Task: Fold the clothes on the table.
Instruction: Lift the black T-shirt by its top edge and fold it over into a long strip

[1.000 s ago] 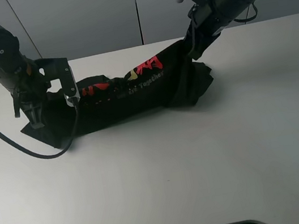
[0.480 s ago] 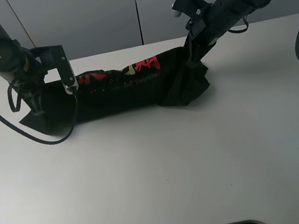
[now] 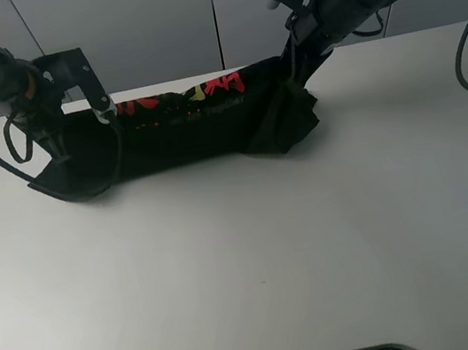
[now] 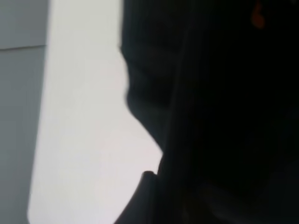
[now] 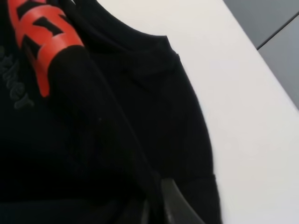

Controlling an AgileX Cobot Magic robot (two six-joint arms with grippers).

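Black shirt (image 3: 182,134) sits at the far side of the worktop (image 3: 249,262). Its far edge is stretched taut between both arms, the near part drapes on the surface, and the right end is bunched. On the left gripper (image 3: 53,144) and right gripper (image 3: 295,64) the jaws are buried in cloth, but the taut edge suggests each is clamped on the shirt. Soft, light, limp cotton: sags, creases, not slippery. Best held at edge corners, not mid-panel.

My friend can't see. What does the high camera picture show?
A black T-shirt hangs stretched between two grippers, sagging onto a white table. The left gripper holds one end, the right gripper the other.
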